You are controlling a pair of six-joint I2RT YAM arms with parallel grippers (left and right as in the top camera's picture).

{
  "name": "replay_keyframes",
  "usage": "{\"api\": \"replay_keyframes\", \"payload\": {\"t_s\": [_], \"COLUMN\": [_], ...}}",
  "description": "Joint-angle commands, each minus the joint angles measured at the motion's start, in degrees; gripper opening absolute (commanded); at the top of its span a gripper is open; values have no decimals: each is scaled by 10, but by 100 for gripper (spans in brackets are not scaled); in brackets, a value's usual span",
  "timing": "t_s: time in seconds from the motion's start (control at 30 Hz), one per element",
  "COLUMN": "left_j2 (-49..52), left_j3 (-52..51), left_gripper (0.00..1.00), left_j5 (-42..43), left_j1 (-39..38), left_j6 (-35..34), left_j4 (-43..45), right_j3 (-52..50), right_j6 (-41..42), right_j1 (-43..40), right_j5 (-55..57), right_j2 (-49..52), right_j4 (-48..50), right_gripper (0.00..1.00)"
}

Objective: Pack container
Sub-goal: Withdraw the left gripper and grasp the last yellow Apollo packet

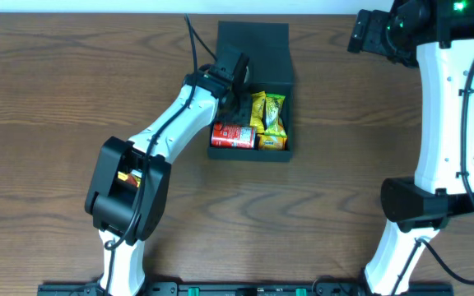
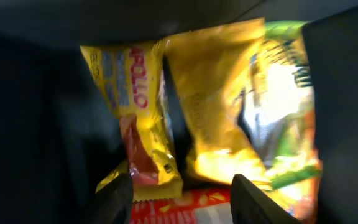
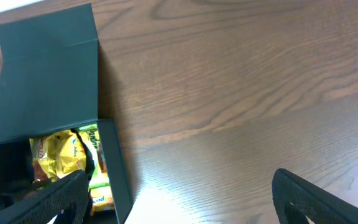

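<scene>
The dark teal container (image 1: 254, 51) lies at the back middle of the table with its flap lid open flat behind it. Inside lie a small red can (image 1: 233, 136) and yellow snack packets (image 1: 268, 120). My left gripper (image 1: 239, 80) is down inside the container, open and empty. In the left wrist view its fingers (image 2: 182, 202) straddle the red can (image 2: 191, 210), with yellow packets (image 2: 216, 93) just beyond. My right gripper (image 1: 367, 33) is open and empty, high at the back right. In its view the fingers (image 3: 179, 199) hang above bare table, right of the container (image 3: 48, 68).
The wooden table (image 1: 56, 82) surrounds the container. The right arm's base (image 1: 434, 201) stands at the front right and the left arm's base (image 1: 126, 189) at the front left. The table's back edge runs just behind the lid.
</scene>
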Motion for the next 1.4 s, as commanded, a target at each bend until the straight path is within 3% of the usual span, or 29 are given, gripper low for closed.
{"api": "replay_keyframes", "payload": {"t_s": [0.0,0.1,0.27,0.37,0.4,0.53,0.67,0.8,0.9,1.03,1.23,1.37], "left_j2": [-42,-70,-124,-132,-132,-149,-213,-296,-308,-304,-302,-297], "left_j3": [67,105,121,121,120,83,-23,-189,-264,-332,-389,-420], "left_gripper": [48,42,42,37,31,23,27,40,41,41,60,61], "left_j5": [-2,-58,-247,-239,-216,-192,-197,-198,-198,-197,-197,-195], "left_j1": [0,0,46,109,147,216,226,225,226,226,226,229], "left_j6": [14,5,-259,-303,-302,-295,-302,-309,-309,-309,-308,-309], "left_j4": [-21,-61,-240,-338,-383,-435,-395,-297,-261,-218,-123,-63], "right_j3": [2,2,2,2,2,2,2,2,2,2,2,2], "right_j6": [-8,-9,-9,-17,-25,-26,-26,-26,-26,-26,-26,-26], "right_j1": [-3,-3,-3,-3,-3,-3,-3,-3,-3,-3,-3,-3], "right_j5": [2,2,7,9,9,18,19,19,19,19,19,19], "right_j2": [-1,-1,-1,-1,-1,-1,-1,-1,-1,-1,-1,-1], "right_j4": [2,2,-2,-1,0,1,1,13,18,18,18,16], "right_gripper": [94,94,95,95,95,95,97,98,98,98,98,98]}}
